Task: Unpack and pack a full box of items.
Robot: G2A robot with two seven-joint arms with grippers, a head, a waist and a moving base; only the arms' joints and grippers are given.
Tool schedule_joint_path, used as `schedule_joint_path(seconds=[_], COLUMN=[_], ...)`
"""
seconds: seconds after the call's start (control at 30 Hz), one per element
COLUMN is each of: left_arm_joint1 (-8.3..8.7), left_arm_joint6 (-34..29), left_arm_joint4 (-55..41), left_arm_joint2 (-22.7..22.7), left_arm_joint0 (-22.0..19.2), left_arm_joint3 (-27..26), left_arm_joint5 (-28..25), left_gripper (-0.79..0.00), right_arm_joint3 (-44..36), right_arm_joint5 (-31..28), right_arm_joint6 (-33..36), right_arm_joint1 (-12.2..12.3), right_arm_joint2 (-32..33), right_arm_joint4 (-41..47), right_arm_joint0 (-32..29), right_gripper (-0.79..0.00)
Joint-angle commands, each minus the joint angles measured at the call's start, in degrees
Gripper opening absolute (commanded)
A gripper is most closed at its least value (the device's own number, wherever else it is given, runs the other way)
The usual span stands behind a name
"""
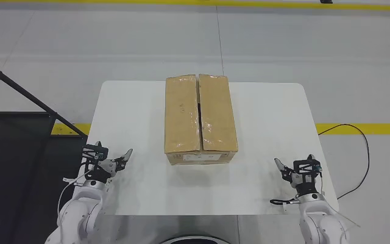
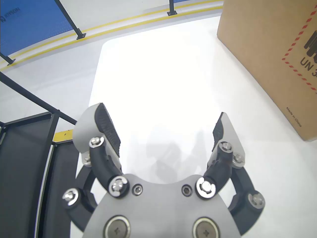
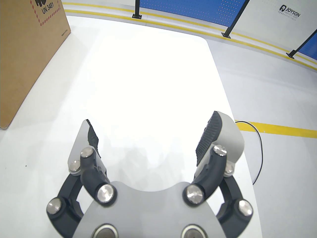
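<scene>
A closed brown cardboard box stands in the middle of the white table, its two top flaps folded down with an open, untaped gap between them. Its side wall shows in the left wrist view and in the right wrist view. My left gripper sits near the table's front left corner, open with nothing between its fingers. My right gripper sits near the front right corner, also open and holding nothing. Both grippers are well apart from the box.
Bare table surface lies on both sides of the box. A dark frame and panel stand off the table's left edge. A black cable runs on the floor at the right. Yellow floor lines cross beyond the table.
</scene>
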Motion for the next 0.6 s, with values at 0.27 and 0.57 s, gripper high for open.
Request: schedule_joint_path(seconds=[0.27, 0.57], left_arm_joint1=[0.00, -0.48], left_arm_joint6=[0.00, 10.06], left_arm_joint4=[0.00, -3.85], left_arm_joint2=[0.00, -0.27], left_arm_joint0=[0.00, 1.50], left_arm_joint3=[0.00, -0.89], left_arm_joint5=[0.00, -0.66], left_gripper=[0.000, 0.000], right_arm_joint3=[0.00, -2.21], right_arm_joint5=[0.00, -1.43], right_arm_joint6=[0.00, -1.82], right_arm_joint1=[0.00, 0.05], right_arm_joint2=[0.00, 0.41], right_arm_joint4=[0.00, -0.69], right_arm_joint0=[0.00, 0.16], right_gripper=[-0.001, 0.000])
